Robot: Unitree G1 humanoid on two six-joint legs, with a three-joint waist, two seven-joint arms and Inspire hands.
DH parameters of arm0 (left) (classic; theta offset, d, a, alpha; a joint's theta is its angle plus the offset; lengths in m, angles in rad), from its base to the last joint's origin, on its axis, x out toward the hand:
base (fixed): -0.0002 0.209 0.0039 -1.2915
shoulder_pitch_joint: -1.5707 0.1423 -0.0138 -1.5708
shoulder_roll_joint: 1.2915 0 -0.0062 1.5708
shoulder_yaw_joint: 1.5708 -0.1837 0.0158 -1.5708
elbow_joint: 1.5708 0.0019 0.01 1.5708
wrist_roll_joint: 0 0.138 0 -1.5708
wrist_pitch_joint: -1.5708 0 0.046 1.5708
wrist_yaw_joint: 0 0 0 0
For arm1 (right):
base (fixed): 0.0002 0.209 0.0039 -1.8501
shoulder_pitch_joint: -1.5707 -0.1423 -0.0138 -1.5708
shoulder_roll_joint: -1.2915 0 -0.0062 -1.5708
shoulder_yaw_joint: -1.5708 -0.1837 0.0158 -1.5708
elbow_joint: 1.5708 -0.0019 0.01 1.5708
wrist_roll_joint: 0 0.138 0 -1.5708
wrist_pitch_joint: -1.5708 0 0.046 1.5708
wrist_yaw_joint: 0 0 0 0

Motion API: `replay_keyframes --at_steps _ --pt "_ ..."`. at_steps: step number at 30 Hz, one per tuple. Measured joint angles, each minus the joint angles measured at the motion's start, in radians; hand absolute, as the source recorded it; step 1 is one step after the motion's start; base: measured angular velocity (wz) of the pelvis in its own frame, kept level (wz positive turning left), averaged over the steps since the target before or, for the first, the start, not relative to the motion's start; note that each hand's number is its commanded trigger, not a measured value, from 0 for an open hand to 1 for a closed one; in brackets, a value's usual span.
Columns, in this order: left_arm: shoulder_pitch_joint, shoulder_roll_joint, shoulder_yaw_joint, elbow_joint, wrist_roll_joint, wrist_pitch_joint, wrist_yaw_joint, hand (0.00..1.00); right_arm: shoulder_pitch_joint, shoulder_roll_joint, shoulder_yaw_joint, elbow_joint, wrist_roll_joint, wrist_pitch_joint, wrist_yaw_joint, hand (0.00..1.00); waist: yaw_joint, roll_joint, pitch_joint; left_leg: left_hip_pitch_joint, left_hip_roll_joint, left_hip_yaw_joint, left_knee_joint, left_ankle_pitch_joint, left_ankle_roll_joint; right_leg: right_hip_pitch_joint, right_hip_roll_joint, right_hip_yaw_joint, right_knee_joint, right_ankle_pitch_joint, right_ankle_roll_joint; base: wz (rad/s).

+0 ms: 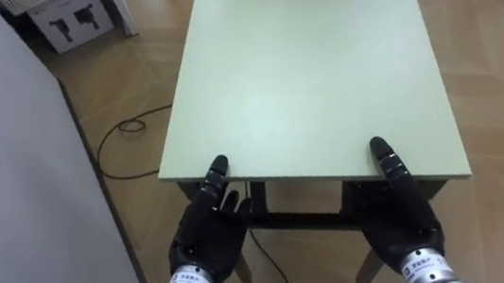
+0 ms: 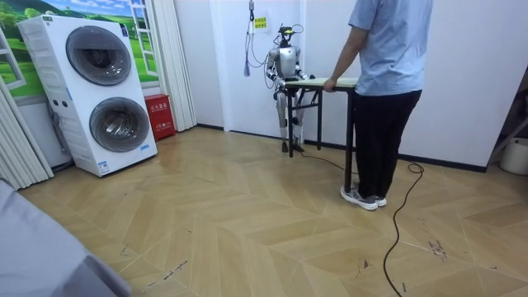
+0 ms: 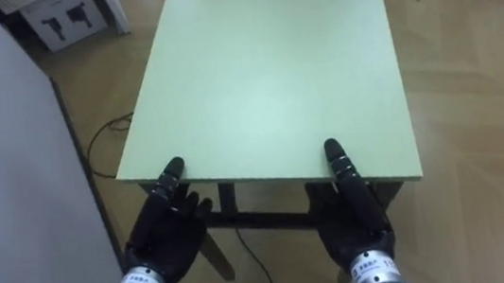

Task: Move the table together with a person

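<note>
Counter [image 1: 300, 60] stands beside the wall [image 1: 10, 188]. Left hand [image 1: 208, 237] and right hand [image 1: 401, 215] clamp its near edge, thumbs on top. Person [image 2: 388, 66] holds the far end. Carrying appears under way.

1. Two white front-loading machines [image 2: 107, 91] stand stacked at the room view's left;
2. a red box [image 2: 160, 115] sits just beside them, before a pale curtain [image 2: 169, 58];
3. a printed carton [image 1: 72, 19] rests on the herringbone wood floor [image 2: 247, 223]; a white bin [image 2: 516, 155] stands by the wall.

text: none legible | wall sign [image 2: 260, 22] — print too small
</note>
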Motion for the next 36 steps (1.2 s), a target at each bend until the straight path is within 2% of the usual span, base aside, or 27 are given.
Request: replay_keyframes --at_steps 4,6,8,10,11,13,15,17,19,20,21,22,23,24,25,27,28,29,30,31,32,33,34,35,36 --pt "0.010 0.004 -0.007 -0.003 -0.002 0.000 -0.001 1.00 0.000 -0.002 0.001 0.006 -0.001 -0.001 0.001 1.00 0.010 0.000 0.0001 0.012 -0.009 -0.003 -0.016 0.005 0.008 0.000 -0.010 0.000 0.018 0.001 -0.001 0.08" --pt "0.011 0.004 -0.010 -0.003 -0.006 0.000 0.006 1.00 0.000 0.000 0.003 0.013 0.002 -0.001 0.001 1.00 0.032 -0.002 0.0009 0.025 -0.008 -0.009 -0.017 0.005 0.009 -0.004 -0.014 0.044 0.054 0.000 0.000 0.00" --pt "0.011 0.015 -0.009 -0.003 -0.007 0.000 0.013 1.00 0.003 0.004 0.010 0.016 0.007 -0.001 0.000 1.00 0.030 -0.003 0.0012 0.023 -0.015 -0.028 -0.017 0.005 0.010 -0.009 -0.014 0.079 0.072 -0.002 0.003 0.21" --pt "0.009 0.016 -0.010 -0.003 -0.007 0.000 0.017 1.00 0.004 0.005 0.013 0.016 0.005 -0.003 -0.001 1.00 0.028 -0.006 0.0025 0.018 -0.027 -0.049 -0.018 0.010 0.008 -0.011 -0.015 0.081 0.077 -0.003 0.006 0.34" --pt "0.008 0.013 -0.015 -0.003 -0.009 0.000 0.019 1.00 0.004 0.004 0.013 0.017 0.005 -0.009 -0.001 1.00 0.022 -0.010 0.0026 0.018 -0.033 -0.073 -0.019 0.015 0.011 -0.012 -0.017 0.090 0.089 -0.005 0.008 0.46" --pt "0.004 0.011 -0.017 -0.003 -0.010 0.000 0.026 1.00 0.005 0.005 0.013 0.018 0.005 -0.015 -0.001 1.00 0.012 -0.015 0.0033 0.020 -0.056 -0.141 -0.018 0.025 0.012 -0.013 -0.008 0.138 0.113 -0.005 0.008 0.56" --pt "-0.006 0.016 -0.033 -0.003 -0.006 -0.001 0.039 1.00 0.028 0.013 0.009 0.017 0.007 -0.029 -0.001 1.00 -0.002 -0.025 0.0038 0.021 -0.094 -0.249 -0.016 0.044 0.012 -0.016 0.004 0.228 0.139 -0.006 0.008 0.73" --pt "-0.021 0.030 -0.046 -0.003 -0.007 -0.007 0.040 1.00 0.034 0.014 0.008 0.017 0.009 -0.035 -0.001 1.00 -0.002 -0.033 0.0029 0.011 -0.115 -0.283 -0.014 0.055 0.009 -0.011 0.018 0.259 0.113 -0.008 0.006 0.55" --pt "-0.037 0.037 -0.049 -0.003 -0.003 -0.013 0.040 1.00 0.026 0.016 0.008 0.017 0.008 -0.038 0.000 1.00 0.001 -0.034 0.0022 -0.006 -0.123 -0.295 -0.016 0.066 0.006 0.002 0.026 0.236 0.062 -0.008 0.002 0.34" --pt "-0.038 0.039 -0.047 -0.005 0.000 -0.014 0.040 1.00 0.025 0.019 0.009 0.016 0.008 -0.046 0.000 1.00 0.002 -0.037 0.0018 -0.010 -0.127 -0.296 -0.024 0.076 0.003 0.013 0.028 0.216 0.026 -0.006 -0.011 0.25" --pt "-0.037 0.038 -0.047 -0.005 0.000 -0.019 0.040 1.00 0.022 0.021 0.009 0.015 0.008 -0.048 0.001 1.00 0.005 -0.041 0.0027 -0.013 -0.122 -0.268 -0.043 0.091 0.004 0.021 0.019 0.186 -0.008 0.000 -0.035 0.23" --pt "-0.037 0.038 -0.046 -0.005 0.000 -0.020 0.040 1.00 0.021 0.022 0.010 0.014 0.008 -0.048 0.001 1.00 0.006 -0.042 0.0029 -0.016 -0.113 -0.234 -0.052 0.097 0.003 0.026 0.020 0.172 -0.028 0.002 -0.044 0.15" --pt "-0.036 0.043 -0.045 -0.005 -0.001 -0.023 0.040 1.00 0.021 0.026 0.019 0.014 0.008 -0.055 0.001 1.00 0.013 -0.046 0.0050 -0.019 -0.092 -0.161 -0.055 0.104 -0.001 0.028 0.021 0.147 -0.044 0.006 -0.046 0.06" --pt "-0.031 0.051 -0.045 -0.007 -0.004 -0.034 0.040 1.00 0.022 0.032 0.032 0.015 0.010 -0.060 0.000 1.00 0.023 -0.054 0.0053 -0.026 -0.080 -0.118 -0.054 0.106 0.003 0.028 0.022 0.126 -0.055 0.006 -0.046 0.00" --pt "-0.026 0.056 -0.046 -0.011 -0.008 -0.041 0.040 1.00 0.022 0.034 0.041 0.015 0.010 -0.065 0.000 1.00 0.027 -0.057 0.0046 -0.032 -0.079 -0.118 -0.055 0.107 0.003 0.028 0.027 0.126 -0.057 0.009 -0.046 0.05" --pt "-0.019 0.067 -0.050 -0.024 -0.011 -0.056 0.041 1.00 0.022 0.032 0.059 0.014 0.009 -0.079 0.009 1.00 0.033 -0.059 0.0034 -0.036 -0.088 -0.161 -0.059 0.119 0.016 0.027 0.047 0.123 -0.068 0.012 -0.046 0.25" --pt "-0.019 0.066 -0.050 -0.024 -0.011 -0.059 0.043 1.00 0.022 0.031 0.060 0.015 0.009 -0.080 0.010 1.00 0.033 -0.059 0.0034 -0.036 -0.094 -0.176 -0.062 0.125 0.015 0.027 0.049 0.123 -0.070 0.013 -0.047 0.38" --pt "-0.020 0.064 -0.051 -0.025 -0.010 -0.062 0.044 1.00 0.022 0.024 0.059 0.014 0.010 -0.083 0.012 1.00 0.034 -0.058 0.0034 -0.035 -0.103 -0.201 -0.082 0.146 -0.003 0.024 0.050 0.123 -0.077 0.016 -0.052 0.44" --pt "-0.025 0.063 -0.054 -0.027 -0.009 -0.062 0.044 1.00 0.023 0.025 0.058 0.014 0.010 -0.089 0.015 1.00 0.033 -0.058 0.0033 -0.033 -0.112 -0.215 -0.118 0.184 -0.050 0.019 0.044 0.100 -0.088 0.023 -0.057 0.48" --pt "-0.029 0.061 -0.057 -0.027 -0.009 -0.062 0.044 1.00 0.023 0.025 0.058 0.014 0.010 -0.092 0.017 1.00 0.033 -0.058 0.0030 -0.034 -0.115 -0.213 -0.139 0.207 -0.083 0.015 0.039 0.085 -0.100 0.030 -0.060 0.48" --pt "-0.035 0.056 -0.056 -0.027 -0.010 -0.071 0.044 1.00 0.020 0.024 0.059 0.011 0.009 -0.095 0.027 1.00 0.030 -0.059 0.0041 -0.047 -0.103 -0.155 -0.129 0.207 -0.117 0.003 0.015 0.028 -0.122 0.038 -0.065 0.20" --pt "-0.022 0.057 -0.051 -0.027 -0.013 -0.086 0.034 1.00 0.016 0.023 0.070 0.011 0.009 -0.087 0.027 1.00 0.027 -0.064 0.0044 -0.072 -0.071 -0.032 0.019 0.089 -0.079 0.012 0.005 -0.023 -0.130 0.038 -0.063 0.00" --pt "-0.010 0.065 -0.044 -0.028 -0.020 -0.091 0.017 1.00 0.010 0.024 0.080 0.012 0.009 -0.088 0.027 1.00 0.025 -0.065 0.0056 -0.077 -0.049 0.008 0.096 0.030 -0.071 0.022 0.005 -0.046 -0.130 0.037 -0.062 -0.21" --pt "0.015 0.072 -0.029 -0.030 -0.039 -0.092 -0.020 1.00 -0.001 0.021 0.098 0.012 0.009 -0.085 0.027 1.00 0.016 -0.064 0.0048 -0.081 -0.010 0.041 0.209 -0.051 -0.062 0.029 0.008 -0.115 -0.127 0.033 -0.058 0.18" --pt "0.026 0.072 -0.025 -0.030 -0.041 -0.089 -0.036 1.00 -0.005 0.020 0.098 0.013 0.009 -0.082 0.027 1.00 -0.014 -0.058 0.0052 -0.097 0.025 0.037 0.251 -0.072 -0.062 0.034 0.016 -0.183 -0.114 0.026 -0.055 0.38"
